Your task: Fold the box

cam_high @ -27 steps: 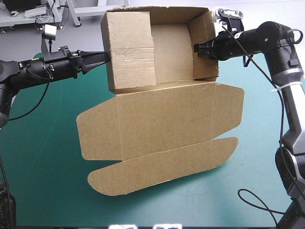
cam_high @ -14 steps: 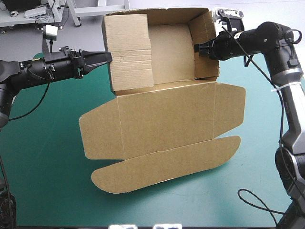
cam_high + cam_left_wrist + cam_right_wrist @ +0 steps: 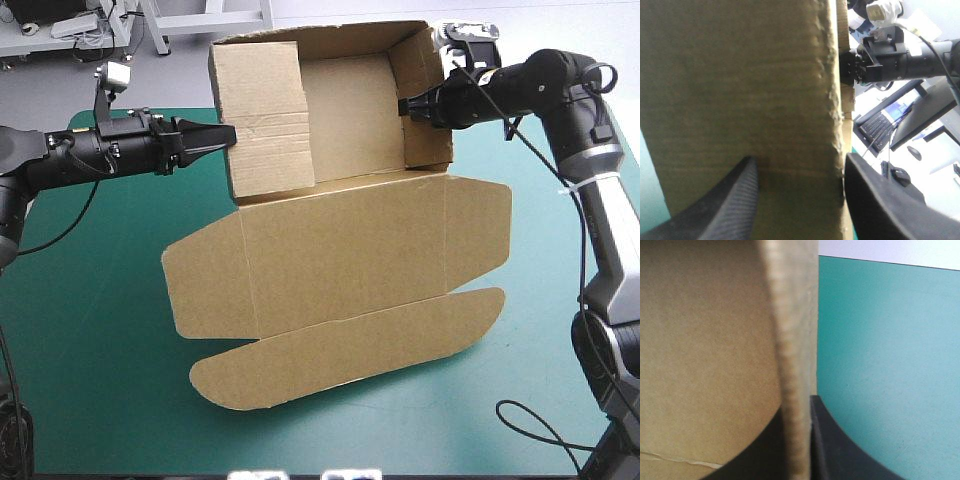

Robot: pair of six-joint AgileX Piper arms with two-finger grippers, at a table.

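Note:
The brown box (image 3: 350, 250) lies mid-table with its far half raised into walls and its lid panel and flaps flat toward the front. My left gripper (image 3: 225, 133) is at the outside of the left wall. In the left wrist view it (image 3: 800, 195) stands open, with the wall's board (image 3: 740, 90) between its spread black fingers. My right gripper (image 3: 405, 105) is shut on the top of the right wall. In the right wrist view its fingers (image 3: 797, 440) pinch the board's edge (image 3: 790, 340).
The teal-green cover (image 3: 90, 330) shows bare to the left, right and front of the box. The raised walls stand close to the table's far edge (image 3: 150, 108).
My left gripper has opened at the left wall. The raised part of the box has shifted slightly toward the left and the front, with my right gripper still holding the right wall.

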